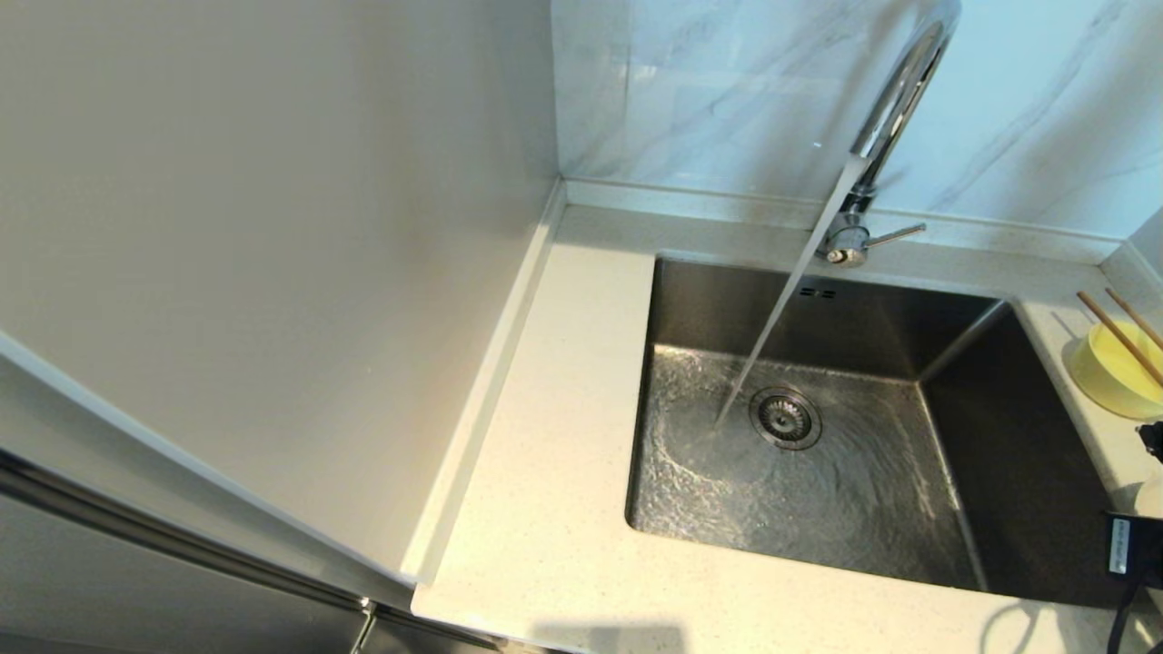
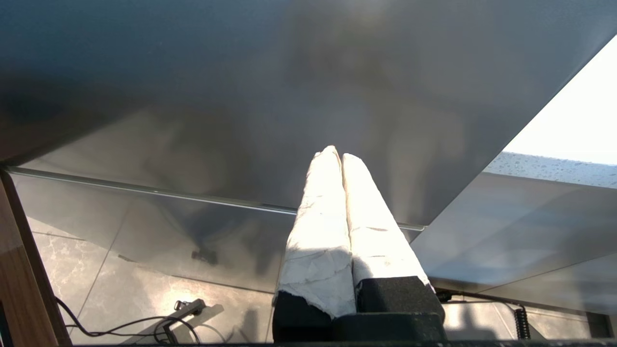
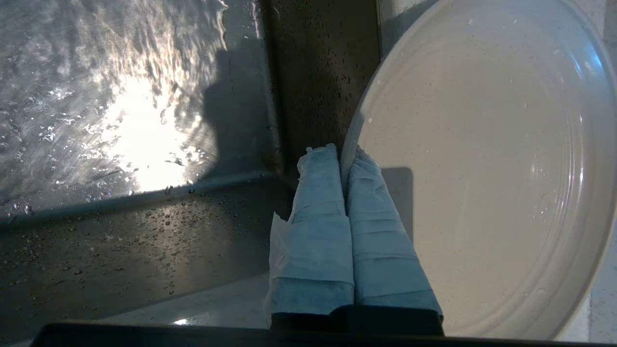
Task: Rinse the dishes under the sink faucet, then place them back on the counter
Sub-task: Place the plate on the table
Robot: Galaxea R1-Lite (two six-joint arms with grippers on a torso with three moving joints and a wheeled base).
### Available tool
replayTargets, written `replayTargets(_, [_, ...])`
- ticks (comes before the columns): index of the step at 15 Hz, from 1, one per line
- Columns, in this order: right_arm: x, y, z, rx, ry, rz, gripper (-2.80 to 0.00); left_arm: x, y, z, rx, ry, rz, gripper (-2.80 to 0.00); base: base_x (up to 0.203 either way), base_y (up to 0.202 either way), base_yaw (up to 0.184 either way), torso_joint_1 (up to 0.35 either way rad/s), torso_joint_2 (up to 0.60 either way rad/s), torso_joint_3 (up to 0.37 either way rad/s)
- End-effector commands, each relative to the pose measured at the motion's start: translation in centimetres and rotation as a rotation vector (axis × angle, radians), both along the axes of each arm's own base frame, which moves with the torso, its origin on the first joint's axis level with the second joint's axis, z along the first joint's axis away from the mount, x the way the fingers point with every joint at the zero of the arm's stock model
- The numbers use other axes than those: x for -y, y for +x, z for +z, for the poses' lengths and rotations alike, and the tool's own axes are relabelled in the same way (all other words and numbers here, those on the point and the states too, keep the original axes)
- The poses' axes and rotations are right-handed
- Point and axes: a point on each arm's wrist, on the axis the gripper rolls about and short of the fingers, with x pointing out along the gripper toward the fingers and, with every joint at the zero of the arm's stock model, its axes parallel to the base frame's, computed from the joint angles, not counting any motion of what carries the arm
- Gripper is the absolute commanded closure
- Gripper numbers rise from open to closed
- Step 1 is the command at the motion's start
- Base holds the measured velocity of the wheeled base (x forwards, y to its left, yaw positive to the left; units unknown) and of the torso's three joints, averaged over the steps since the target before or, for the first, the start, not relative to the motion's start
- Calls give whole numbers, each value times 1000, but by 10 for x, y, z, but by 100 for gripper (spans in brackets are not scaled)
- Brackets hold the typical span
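Parked well off to the left, above worktop level beside a grey cabinet front: left gripper (image 2: 337,156), taped fingers pressed together on nothing, not visible from the head camera. Spread across the middle: off-white speckled counter (image 1: 554,509), wrapping the steel sink basin (image 1: 1018,436). Rising behind the basin: chrome gooseneck faucet (image 1: 895,100), thin side lever sticking out to the right, water running in a slanted stream (image 1: 781,300) onto the basin floor just left of the round drain (image 1: 785,417) and fanning out in ripples. Further right, on the counter strip beside the basin's right edge: pale-yellow bowl (image 1: 1113,368), with the brown chopsticks (image 1: 1119,336) laid across its rim. Nearer along that same right side, mostly out of the head view: right gripper (image 3: 343,153), taped fingers clamped on the near rim of the cream-white plate (image 3: 487,168), one finger over the rim and one under. Plate wet with droplets, sitting over the counter edge next to the basin's right wall, apart from the running water.
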Motion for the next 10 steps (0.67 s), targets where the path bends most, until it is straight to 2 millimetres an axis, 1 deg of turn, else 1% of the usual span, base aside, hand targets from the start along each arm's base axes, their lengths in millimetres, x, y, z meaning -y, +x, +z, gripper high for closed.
replayTargets(1, [0, 1, 1, 9, 4, -8, 0, 0, 0, 0, 0, 0, 0, 0, 0, 0, 0, 0, 0, 0])
replayTargets(5, [1, 1, 2, 21, 3, -18, 0, 0, 0, 0, 0, 0, -1, 0, 0, 0, 0, 0, 0, 0])
replayTargets(6, [2, 0, 2, 18, 3, -24, -119, 0, 0, 0, 0, 0, 1, 0, 0, 0, 0, 0, 0, 0])
replayTargets(7, [2, 1, 2, 18, 4, -24, -280, 0, 0, 0, 0, 0, 1, 0, 0, 0, 0, 0, 0, 0])
replayTargets(10, [3, 1, 3, 27, 2, -27, -280, 0, 0, 0, 0, 0, 0, 0, 0, 0, 0, 0, 0, 0])
